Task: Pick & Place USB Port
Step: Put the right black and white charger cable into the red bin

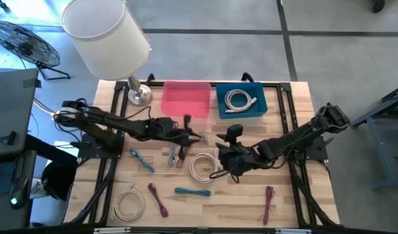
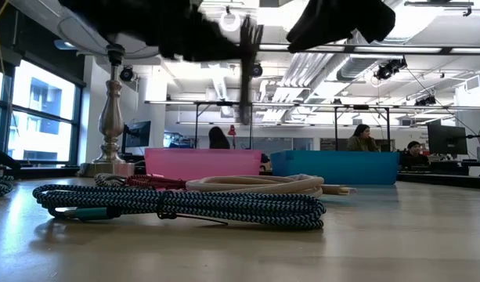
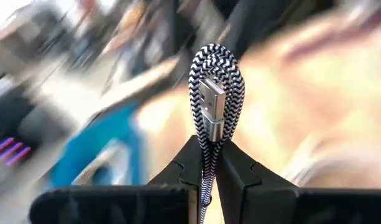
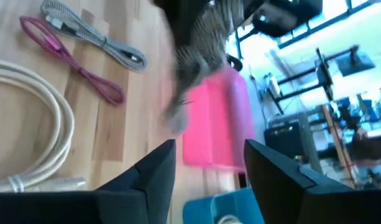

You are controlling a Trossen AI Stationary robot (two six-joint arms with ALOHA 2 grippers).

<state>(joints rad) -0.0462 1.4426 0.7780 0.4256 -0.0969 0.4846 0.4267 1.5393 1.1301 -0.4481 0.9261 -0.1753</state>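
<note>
My left gripper point(image 1: 191, 134) reaches in from the table's left and is shut on a black-and-white braided USB cable point(image 3: 214, 74). It holds the cable in the air in front of the pink bin point(image 1: 186, 99). The cable shows as a blurred upright strand in the low view point(image 2: 246, 78). My right gripper point(image 4: 209, 168) comes from the table's right and stands open just short of that cable point(image 4: 199, 50), with nothing between its fingers. A blue bin point(image 1: 241, 101) beside the pink one holds a white cable. My left gripper pinches the folded cable between its two fingers, just below the silver USB plug point(image 3: 210, 134). The fold's loop point(image 3: 215, 56) and the plug stick out past the fingertips. The fingers come roughly level from the table's left. The cable is lifted clear of the table.
Loose cables lie on the wooden table: blue point(image 1: 141, 160), grey and maroon point(image 1: 176, 155), a white coil point(image 1: 202, 166), teal point(image 1: 192, 192), another white coil point(image 1: 128, 203), and maroon ones point(image 1: 158, 199) point(image 1: 269, 203). A lamp point(image 1: 108, 36) stands at the far left.
</note>
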